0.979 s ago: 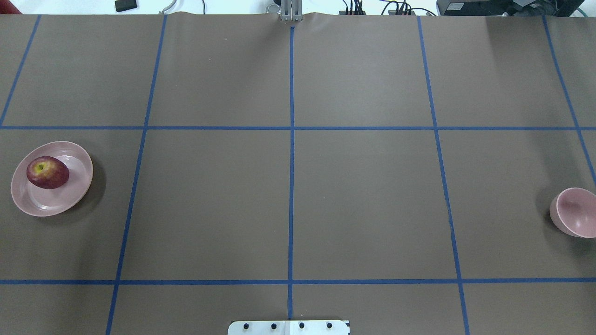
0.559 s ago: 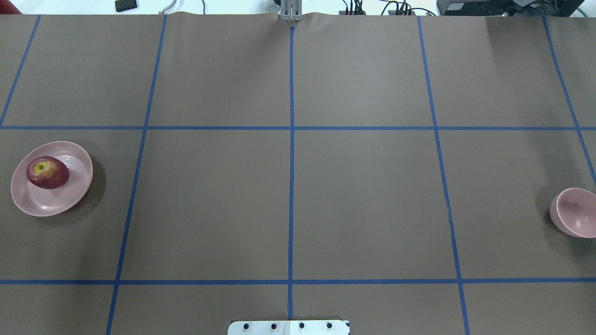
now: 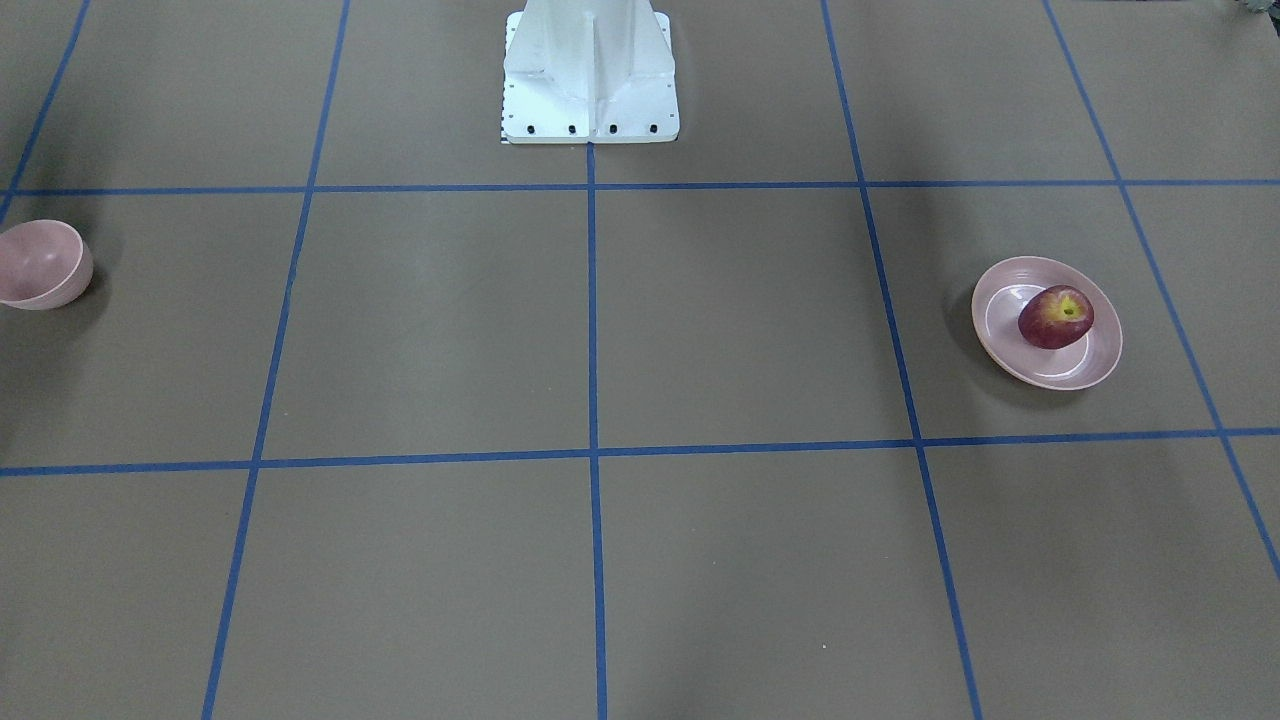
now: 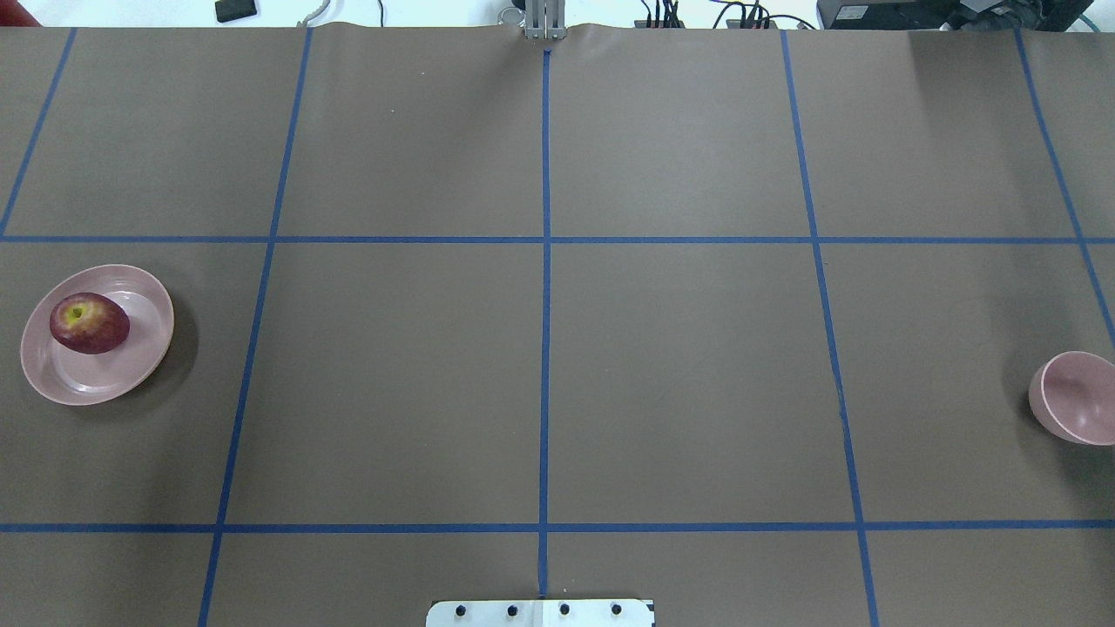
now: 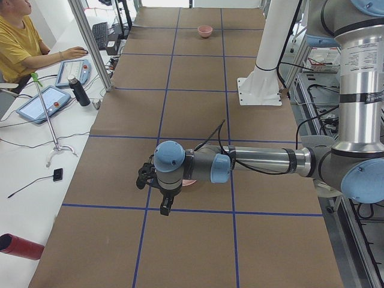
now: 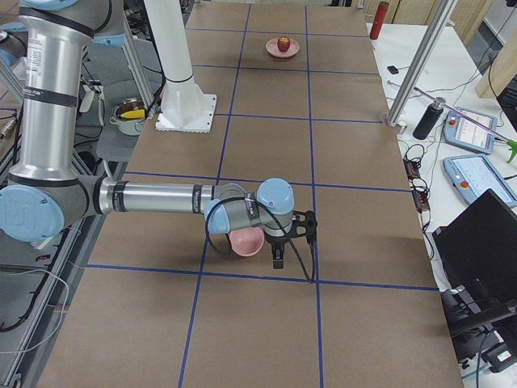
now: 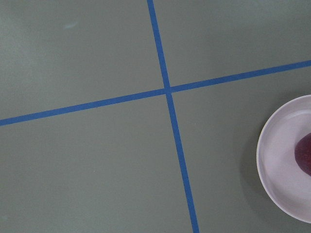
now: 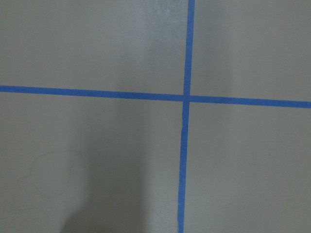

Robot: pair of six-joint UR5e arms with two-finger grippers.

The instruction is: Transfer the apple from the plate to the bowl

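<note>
The dark-red apple (image 4: 89, 323) lies on the pale pink plate (image 4: 131, 370) at the table's left side; both also show in the front view, apple (image 3: 1056, 317) on plate (image 3: 1000, 330). The left wrist view catches the plate's edge (image 7: 277, 165) and a sliver of apple (image 7: 305, 154). The small pink bowl (image 4: 1076, 398) stands empty at the far right edge, and shows in the front view (image 3: 38, 264). My left gripper (image 5: 164, 207) hangs above the table near the plate. My right gripper (image 6: 277, 257) hangs beside the bowl (image 6: 246, 240). I cannot tell whether either is open.
The brown table cover is marked with a blue tape grid (image 4: 545, 348). The white robot base (image 3: 590, 75) stands at the robot's side of the table. An operator (image 5: 24, 42) sits at the far side with tablets and a bottle.
</note>
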